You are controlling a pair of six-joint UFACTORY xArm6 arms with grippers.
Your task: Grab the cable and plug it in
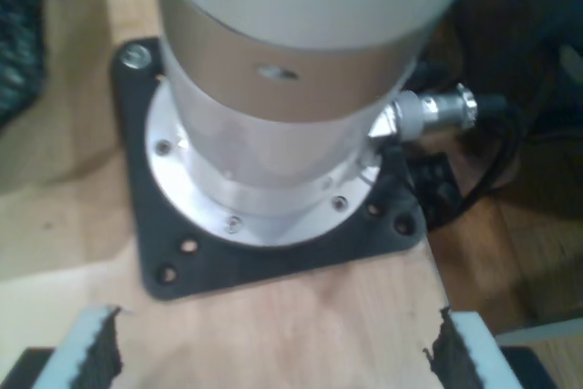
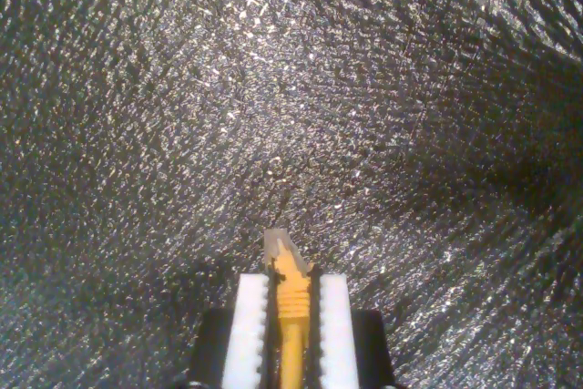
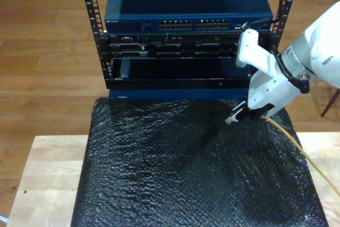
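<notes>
One cable (image 2: 291,316), yellow-orange, sits pinched between the white pads (image 2: 248,334) of my second claw (image 2: 291,284), its clear plug (image 2: 281,245) poking out just past the tips. In the exterior view that claw (image 3: 245,114) hangs over the far right part of the black textured mat (image 3: 175,168), plug (image 3: 230,120) aimed toward that view's left, below the front of the rack (image 3: 186,51) of network gear. The cable (image 3: 297,150) trails off toward the exterior view's near right. My first claw (image 1: 273,353) is spread wide, nothing between its pads, over a wooden worktop (image 1: 291,316) beside an arm's base (image 1: 273,134).
</notes>
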